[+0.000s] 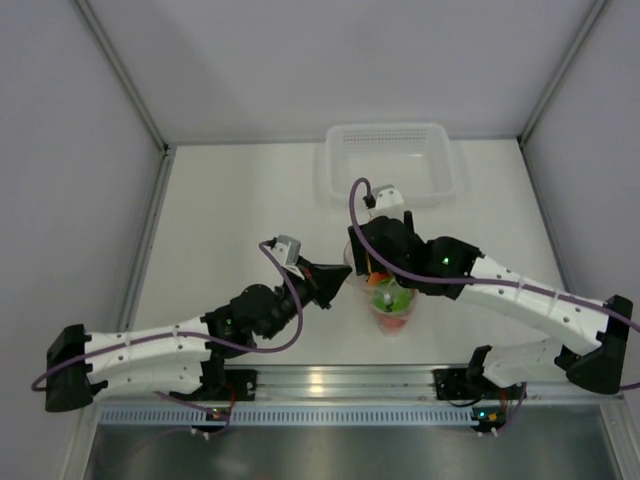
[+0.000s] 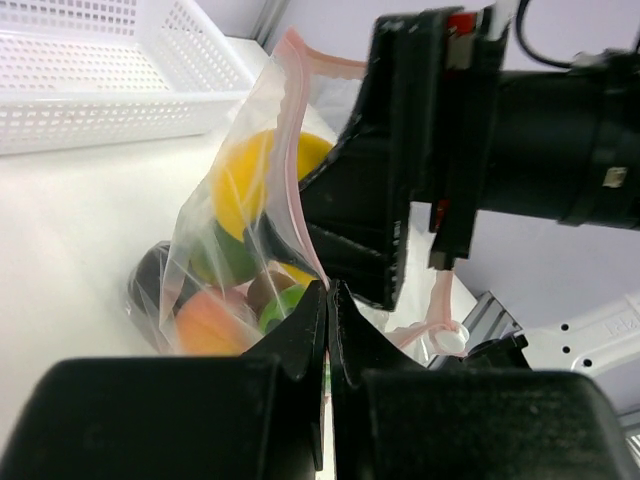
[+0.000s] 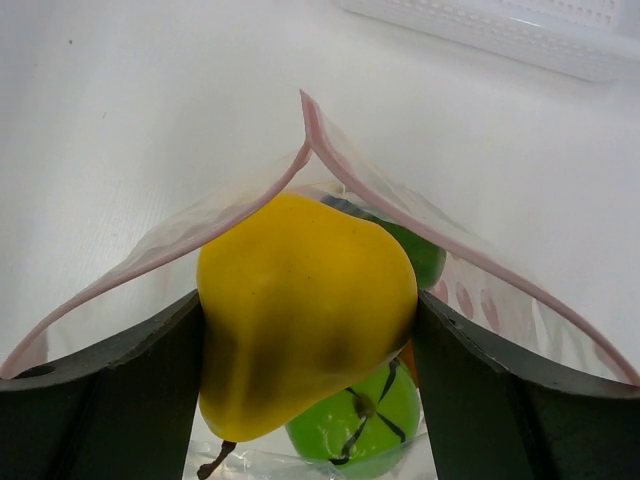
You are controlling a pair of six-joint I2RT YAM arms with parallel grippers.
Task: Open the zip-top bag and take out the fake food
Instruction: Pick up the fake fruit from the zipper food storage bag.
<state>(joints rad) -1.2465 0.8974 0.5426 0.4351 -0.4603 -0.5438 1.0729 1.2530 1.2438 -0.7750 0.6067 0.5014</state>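
The zip-top bag (image 1: 393,305) stands on the table between the arms, mouth open, with its pink strip (image 3: 400,215) spread wide. My left gripper (image 2: 328,292) is shut on the bag's rim where the pink strip (image 2: 293,190) runs down to its fingertips. My right gripper (image 3: 310,330) reaches into the bag's mouth. Its fingers (image 3: 120,390) press both sides of a yellow pear-shaped piece of fake food (image 3: 300,310). A green fruit with black marks (image 3: 362,420) lies under the yellow one. More fake food, orange (image 2: 205,320), green and dark, shows through the plastic.
A rigid white perforated tray (image 1: 340,175) sits at the back of the table, just beyond the right arm (image 1: 500,290). White walls close in both sides. A metal rail (image 1: 330,385) runs along the near edge.
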